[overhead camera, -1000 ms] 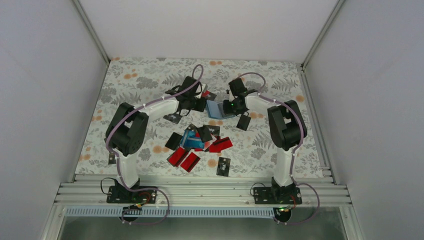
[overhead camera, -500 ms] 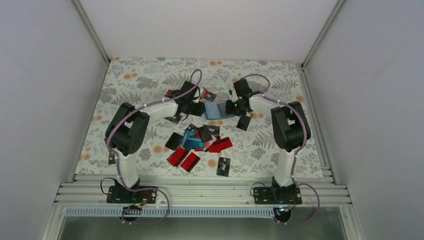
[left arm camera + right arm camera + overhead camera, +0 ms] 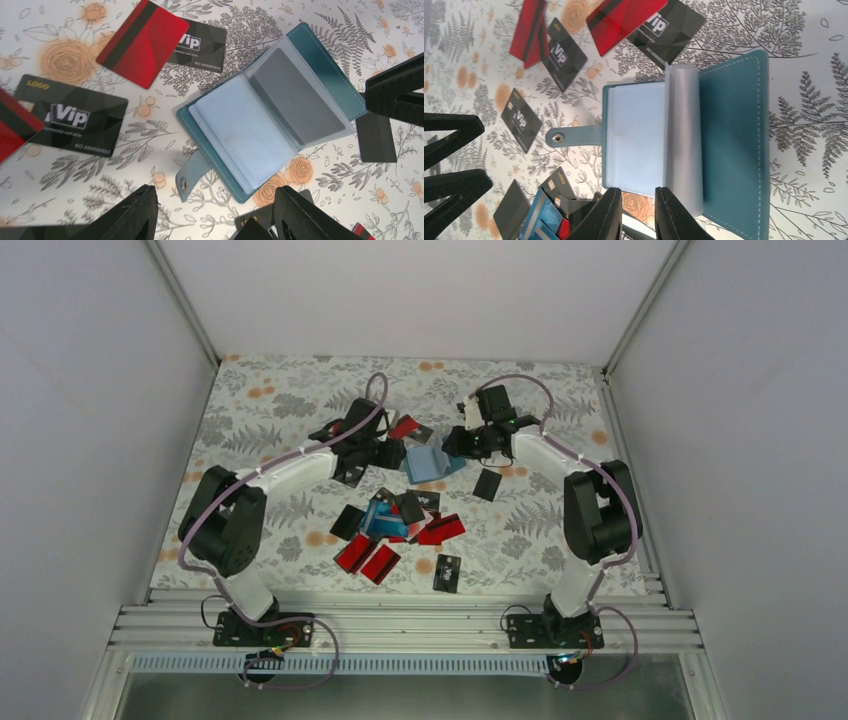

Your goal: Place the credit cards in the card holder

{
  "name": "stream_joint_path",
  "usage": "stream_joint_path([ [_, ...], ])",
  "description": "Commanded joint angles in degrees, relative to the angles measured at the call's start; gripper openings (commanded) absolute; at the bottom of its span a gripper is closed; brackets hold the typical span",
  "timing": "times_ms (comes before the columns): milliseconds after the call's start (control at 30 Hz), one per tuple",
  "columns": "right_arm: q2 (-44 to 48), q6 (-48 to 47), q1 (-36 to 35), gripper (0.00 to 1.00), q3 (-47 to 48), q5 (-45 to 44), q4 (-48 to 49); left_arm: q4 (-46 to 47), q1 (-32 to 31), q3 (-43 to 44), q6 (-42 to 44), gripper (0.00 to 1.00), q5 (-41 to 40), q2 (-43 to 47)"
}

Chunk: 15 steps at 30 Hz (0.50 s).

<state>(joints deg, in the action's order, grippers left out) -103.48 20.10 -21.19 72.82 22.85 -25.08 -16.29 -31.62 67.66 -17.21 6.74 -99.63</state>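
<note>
The teal card holder [image 3: 428,462] lies open on the flowered cloth, its pale sleeves [image 3: 240,135] facing up and its snap strap [image 3: 192,175] sticking out. My left gripper [image 3: 215,212] hovers just left of it, open and empty. Above the holder's right side, my right gripper [image 3: 636,215] stands slightly open; cloth, the holder's edge and part of a card show between its fingers. Credit cards lie loose around the holder: a red one [image 3: 142,42] and black ones [image 3: 70,117]. A mixed heap of red, black and blue cards [image 3: 400,525] sits nearer the arm bases.
Single black cards lie to the right of the holder [image 3: 488,484] and near the front edge [image 3: 447,572]. White walls with metal rails [image 3: 625,470] enclose the cloth [image 3: 270,405] on three sides.
My left gripper has opened and pulled back to the left, away from the holder. The right gripper has shifted toward the back and loosened slightly. The holder now lies open on the cloth.
</note>
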Motion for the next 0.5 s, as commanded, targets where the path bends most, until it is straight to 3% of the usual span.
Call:
stream_joint_path([
  [0,2.0,0.2,0.0,0.19,0.0,3.0,0.0,-3.6,0.4,-2.4,-0.3,0.59,-2.9,4.4],
  [467,5.1,0.5,0.0,0.20,-1.5,4.9,0.6,-10.8,0.3,-6.2,-0.5,0.66,-4.3,10.3],
])
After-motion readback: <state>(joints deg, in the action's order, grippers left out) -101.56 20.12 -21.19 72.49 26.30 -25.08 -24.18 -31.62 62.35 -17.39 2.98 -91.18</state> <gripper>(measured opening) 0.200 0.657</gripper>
